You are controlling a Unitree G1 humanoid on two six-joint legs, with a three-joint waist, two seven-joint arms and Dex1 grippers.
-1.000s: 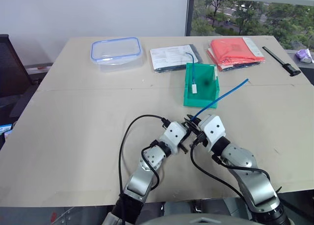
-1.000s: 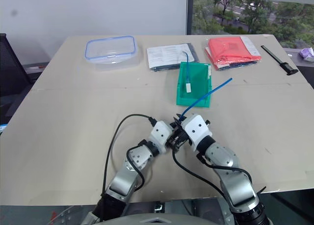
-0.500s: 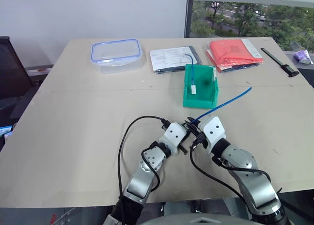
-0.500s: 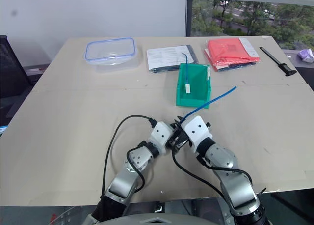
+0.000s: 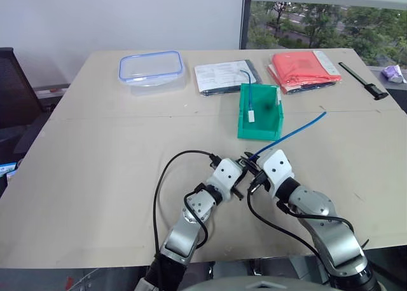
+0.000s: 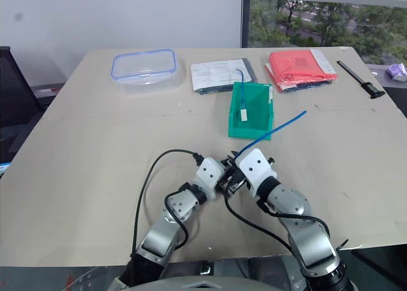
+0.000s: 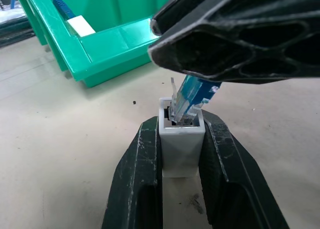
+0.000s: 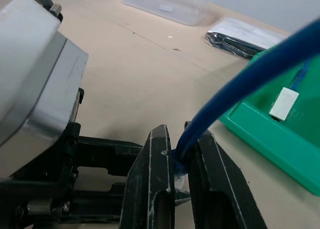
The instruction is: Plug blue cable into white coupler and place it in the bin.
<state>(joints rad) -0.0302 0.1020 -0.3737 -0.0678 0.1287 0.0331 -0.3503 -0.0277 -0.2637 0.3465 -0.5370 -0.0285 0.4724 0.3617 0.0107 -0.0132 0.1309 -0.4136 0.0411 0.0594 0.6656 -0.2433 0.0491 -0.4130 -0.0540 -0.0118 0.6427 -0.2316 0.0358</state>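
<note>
Left claw (image 7: pixel 181 139) clamped the white coupler (image 7: pixel 181 135) between its fingers, socket facing the right claw (image 8: pixel 181 161). Right claw was pinched on the blue cable (image 5: pixel 289 134) near its plug, plug tip sitting in the socket, just short of the green bin (image 5: pixel 259 129) on the desk (image 5: pixel 95 164).

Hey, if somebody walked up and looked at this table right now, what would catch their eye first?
Probably the two grippers meeting at the near middle of the table: the left gripper clamps the white coupler while the right gripper holds the blue cable, its clear plug sitting in the socket. Just beyond them stands the green bin, already holding another cable piece, and a bright red folder lies at the far right.
</note>
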